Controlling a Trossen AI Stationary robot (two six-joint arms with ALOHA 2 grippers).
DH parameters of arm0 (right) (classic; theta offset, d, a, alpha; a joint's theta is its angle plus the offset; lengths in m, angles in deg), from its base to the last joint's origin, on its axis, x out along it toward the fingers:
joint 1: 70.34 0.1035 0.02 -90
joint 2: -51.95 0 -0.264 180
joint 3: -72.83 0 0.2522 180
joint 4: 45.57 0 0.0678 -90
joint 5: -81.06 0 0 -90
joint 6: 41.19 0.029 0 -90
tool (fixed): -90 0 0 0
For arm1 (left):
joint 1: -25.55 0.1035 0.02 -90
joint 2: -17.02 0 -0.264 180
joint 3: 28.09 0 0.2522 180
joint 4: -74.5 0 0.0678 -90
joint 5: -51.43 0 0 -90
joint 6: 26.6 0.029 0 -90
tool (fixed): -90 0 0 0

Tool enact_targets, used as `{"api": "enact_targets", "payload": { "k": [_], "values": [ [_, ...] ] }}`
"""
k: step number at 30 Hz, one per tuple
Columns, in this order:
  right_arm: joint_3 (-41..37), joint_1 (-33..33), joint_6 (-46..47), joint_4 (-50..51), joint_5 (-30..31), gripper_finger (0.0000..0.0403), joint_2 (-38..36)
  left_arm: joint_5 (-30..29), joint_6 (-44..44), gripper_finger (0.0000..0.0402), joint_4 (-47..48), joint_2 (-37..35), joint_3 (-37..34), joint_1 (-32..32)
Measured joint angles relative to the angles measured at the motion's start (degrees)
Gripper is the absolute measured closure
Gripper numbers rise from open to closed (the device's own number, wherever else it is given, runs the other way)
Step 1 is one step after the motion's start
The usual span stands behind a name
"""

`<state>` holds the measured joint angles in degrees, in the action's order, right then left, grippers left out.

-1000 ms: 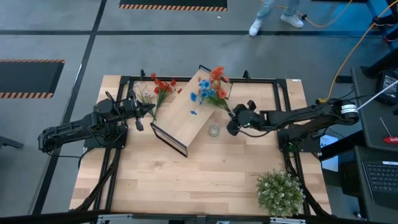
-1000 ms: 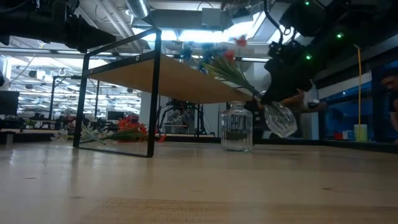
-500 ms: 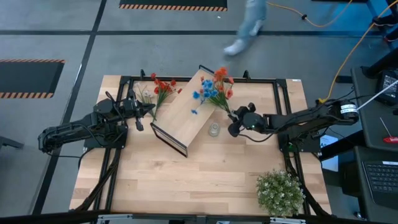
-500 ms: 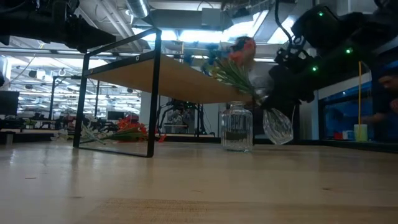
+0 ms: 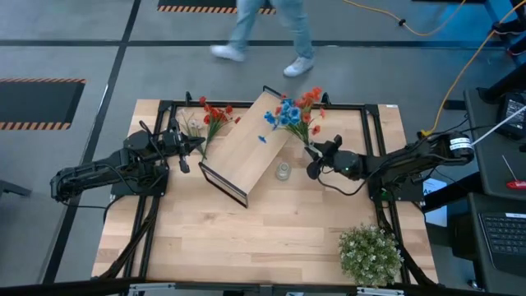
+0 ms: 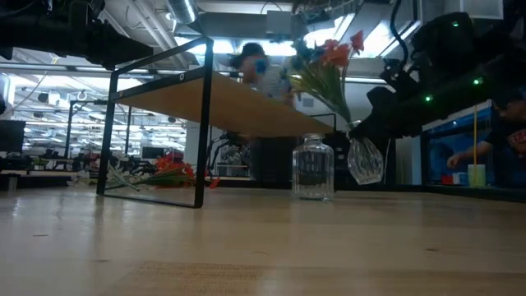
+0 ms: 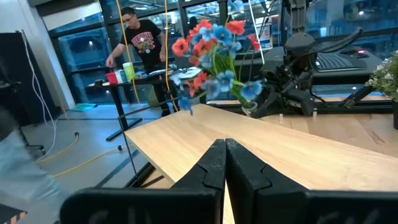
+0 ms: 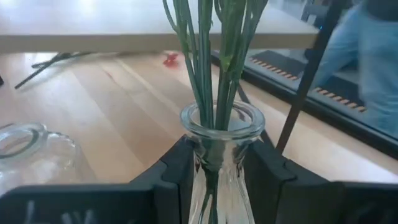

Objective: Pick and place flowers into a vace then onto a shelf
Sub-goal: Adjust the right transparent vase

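The right gripper (image 5: 312,162) is clamped on the neck of a clear glass vase (image 6: 365,160) holding a bunch of red-orange and blue flowers (image 5: 294,113). A second ago the vase hung tilted, its blossoms leaning over the shelf (image 5: 246,144); now it stands close to upright in the low view, lifted off the tabletop (image 5: 246,238), and the blossoms have swung toward two o'clock, so they now hang over the shelf's far right corner and the black frame beside it. The gripper itself has shifted slightly to three o'clock. In the right wrist view the green stems (image 8: 208,56) rise straight out of the vase mouth between the two dark fingers (image 8: 180,168).

A squat glass jar (image 5: 283,171) stands on the table just beside the held vase, unmoved. Another red bunch (image 5: 215,115) lies flat on the table at the shelf's ten o'clock, as before.

The left gripper (image 5: 193,143) waits near that bunch, fingers pressed together, empty and unchanged. A person (image 5: 267,29) has walked across the floor beyond the table. A bushy potted plant (image 5: 370,253) sits at five o'clock.
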<state>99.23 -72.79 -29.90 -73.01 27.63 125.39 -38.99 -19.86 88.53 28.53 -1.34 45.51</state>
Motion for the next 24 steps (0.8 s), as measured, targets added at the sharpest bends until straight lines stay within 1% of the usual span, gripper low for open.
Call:
{"api": "enact_targets", "payload": {
  "k": [4, 6, 13, 16, 24],
  "values": [
    [-3.37, 1.06, -4.07, -10.76, 2.18, 0.0298, 1.24, 0.02, 0.0, 0.0398, 0.0, 0.0, 0.0, 0.0],
    [-4.63, 1.22, -4.58, -13.69, 2.89, 0.0298, 2.18, 0.01, 0.0, 0.0398, -0.01, 0.0, 0.01, 0.02],
    [-5.2, 1.14, -4.17, -16.58, 3.03, 0.0298, 6.98, 0.0, -0.02, 0.0398, 0.0, 0.0, 0.02, 0.02],
    [-5.07, 0.56, -4.77, -20.03, 3.09, 0.0298, 9.33, 0.01, -0.04, 0.0398, 0.0, 0.0, 0.0, 0.02],
    [-5.08, -0.77, -4.46, -26.28, 5.6, 0.0298, 16.66, 0.0, -0.14, 0.0398, -0.02, 0.02, 0.01, 0.0]
  ]
}}
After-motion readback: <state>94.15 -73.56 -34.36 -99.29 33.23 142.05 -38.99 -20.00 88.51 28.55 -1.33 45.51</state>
